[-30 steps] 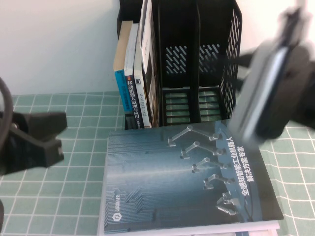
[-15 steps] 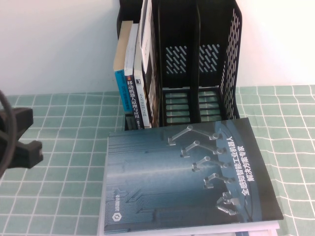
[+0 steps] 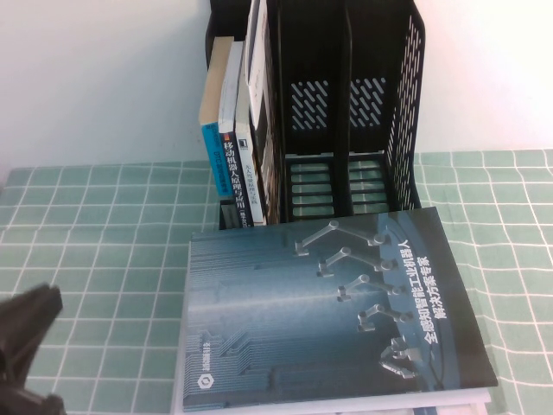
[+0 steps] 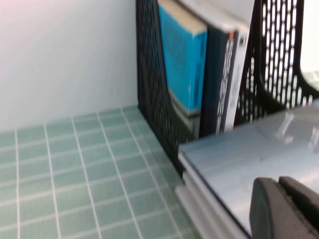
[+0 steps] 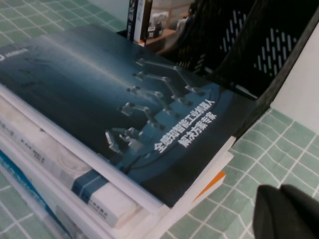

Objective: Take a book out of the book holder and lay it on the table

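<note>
Before the holder (image 3: 346, 112), the book (image 3: 328, 311) lies flat atop a stack on the worktop (image 3: 104, 242). Left tool (image 3: 26, 354) sits beside the book, opening unclear; right tool (image 5: 286, 211) is closed, empty, near the book's corner.

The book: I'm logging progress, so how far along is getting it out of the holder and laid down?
Done: the book lies flat, cover up, outside the book holder, on a stack of other books on the table. In hand: nothing. The right end effector is shut and empty beside the stack; the left end effector hangs by the book's edge. Nothing appears left.
</note>
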Robot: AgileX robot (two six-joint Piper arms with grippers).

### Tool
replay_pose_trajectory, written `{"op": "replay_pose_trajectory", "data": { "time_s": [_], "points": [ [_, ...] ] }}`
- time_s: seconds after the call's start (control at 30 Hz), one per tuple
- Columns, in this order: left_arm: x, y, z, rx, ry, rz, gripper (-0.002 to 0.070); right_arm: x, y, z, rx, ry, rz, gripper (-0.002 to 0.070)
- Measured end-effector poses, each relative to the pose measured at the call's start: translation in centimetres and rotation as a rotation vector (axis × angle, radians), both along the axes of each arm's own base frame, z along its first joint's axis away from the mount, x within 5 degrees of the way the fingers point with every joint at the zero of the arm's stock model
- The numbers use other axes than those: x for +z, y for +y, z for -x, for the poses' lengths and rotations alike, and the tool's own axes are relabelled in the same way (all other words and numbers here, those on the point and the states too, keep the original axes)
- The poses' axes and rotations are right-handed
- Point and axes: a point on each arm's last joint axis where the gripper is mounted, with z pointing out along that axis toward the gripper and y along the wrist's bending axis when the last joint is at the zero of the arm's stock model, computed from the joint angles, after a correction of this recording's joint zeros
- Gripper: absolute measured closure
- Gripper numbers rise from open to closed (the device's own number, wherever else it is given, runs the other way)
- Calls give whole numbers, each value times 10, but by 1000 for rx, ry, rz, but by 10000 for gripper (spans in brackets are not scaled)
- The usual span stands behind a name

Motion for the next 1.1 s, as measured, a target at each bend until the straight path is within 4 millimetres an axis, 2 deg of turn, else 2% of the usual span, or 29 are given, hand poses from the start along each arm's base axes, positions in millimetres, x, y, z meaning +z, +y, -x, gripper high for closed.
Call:
{"op": "replay_pose_trajectory", "data": {
  "time_s": [0.1, 0.23, 0.83, 1.1],
  "points": [
    [-18, 3, 5, 0, 21, -4, 678, -15, 1, 1, 17, -19, -16, 673],
    [-32, 3, 7, 1, 50, -15, 678, -21, 1, 1, 19, -17, -10, 673],
    [-38, 6, 8, 18, 101, -41, 678, -22, 1, 1, 18, -16, -10, 673],
    [-52, 14, 16, 78, 105, 27, 677, -22, 1, 1, 18, -16, -10, 673]
  ]
}}
